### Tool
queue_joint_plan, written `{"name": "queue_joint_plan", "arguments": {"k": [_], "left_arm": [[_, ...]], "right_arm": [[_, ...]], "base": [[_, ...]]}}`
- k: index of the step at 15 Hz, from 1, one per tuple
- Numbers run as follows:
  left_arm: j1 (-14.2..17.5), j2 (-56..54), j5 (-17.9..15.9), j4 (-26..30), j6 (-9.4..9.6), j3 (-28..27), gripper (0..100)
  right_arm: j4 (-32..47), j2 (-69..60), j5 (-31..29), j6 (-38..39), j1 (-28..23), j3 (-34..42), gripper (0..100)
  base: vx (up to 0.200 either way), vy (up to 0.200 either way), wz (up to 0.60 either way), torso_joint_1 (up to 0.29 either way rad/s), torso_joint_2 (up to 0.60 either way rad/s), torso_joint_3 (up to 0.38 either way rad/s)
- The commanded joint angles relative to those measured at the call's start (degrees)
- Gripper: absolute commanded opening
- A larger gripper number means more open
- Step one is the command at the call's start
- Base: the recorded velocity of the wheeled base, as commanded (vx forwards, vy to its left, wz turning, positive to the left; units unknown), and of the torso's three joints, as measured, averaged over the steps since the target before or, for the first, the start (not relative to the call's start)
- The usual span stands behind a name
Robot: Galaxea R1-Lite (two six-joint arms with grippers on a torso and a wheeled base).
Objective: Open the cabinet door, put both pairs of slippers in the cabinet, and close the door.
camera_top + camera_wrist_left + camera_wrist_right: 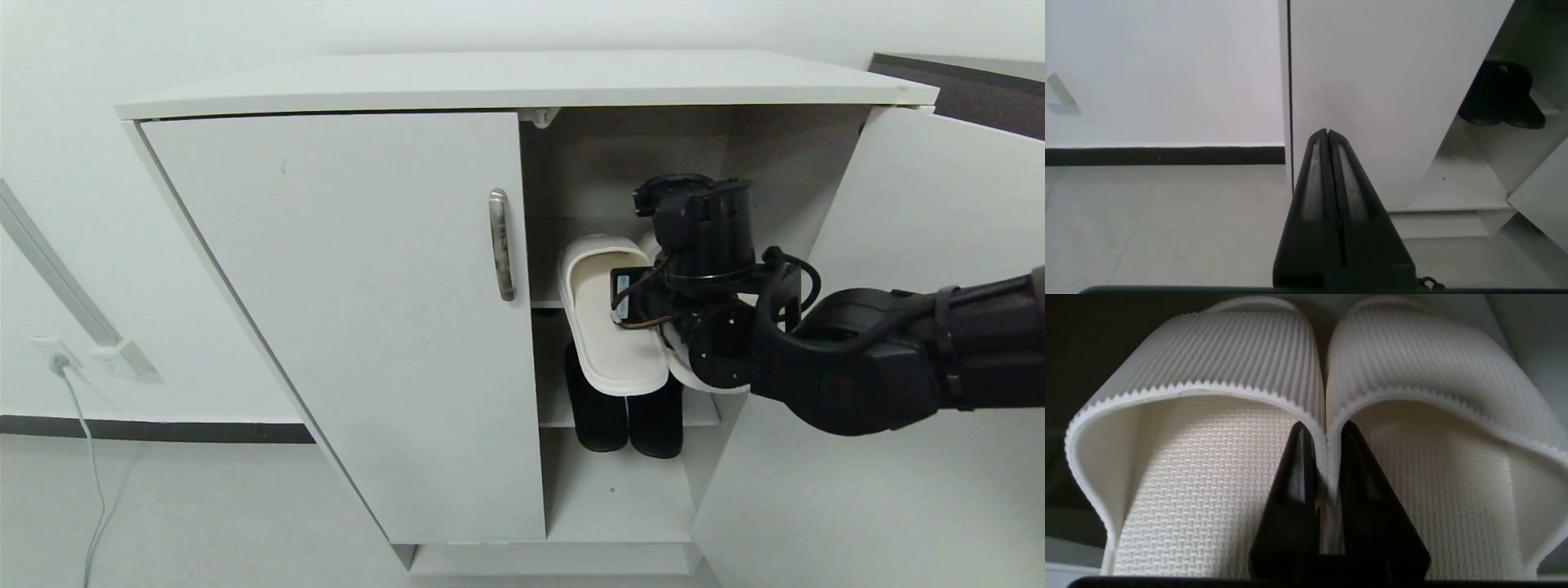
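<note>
Open cabinet (490, 77), white slippers (608, 327) between right fingers (1290, 506), black slippers (624, 420) below.

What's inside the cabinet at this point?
Inside, black slippers lie on a lower shelf; the white slippers, pinched in the right gripper, are above them. The closed left door hides the rest.

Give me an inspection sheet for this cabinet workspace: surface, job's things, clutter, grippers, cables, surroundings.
Surface: white laminate cabinet, left door shut, right door swung open.
Job's things: pair of white ribbed foam slippers held in the open side; pair of black slippers on a shelf below them.
Clutter: nothing seen.
Grippers: right gripper shut on the white slippers' adjoining inner walls; left gripper shut, empty, facing the left door.
Cables: grey cord hanging from a wall socket to the floor.
Surroundings: white wall, dark skirting, pale floor.
</note>
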Motion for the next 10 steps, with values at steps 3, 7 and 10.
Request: {"name": "queue_joint_plan", "arguments": {"k": [3,7,10], "left_arm": [[0.0,0.05,0.09,-0.05,-0.12,0.02,0],[0.0,0.05,0.18,-0.05,-0.12,-0.06,0],[0.0,0.05,0.18,-0.05,-0.12,-0.06,0]], "right_arm": [[11.55,6.23,3.8,4.7,-3.39,-13.83,0],[11.9,9.3,3.89,4.26,-4.09,-18.22,0],[11.99,11.32,3.36,3.03,-5.15,-22.27,0]], "base": [[0.0,0.0,0.0,0.0,0.0,0.0],[0.0,0.0,0.0,0.0,0.0,0.0],[0.0,0.0,0.0,0.0,0.0,0.0]]}}
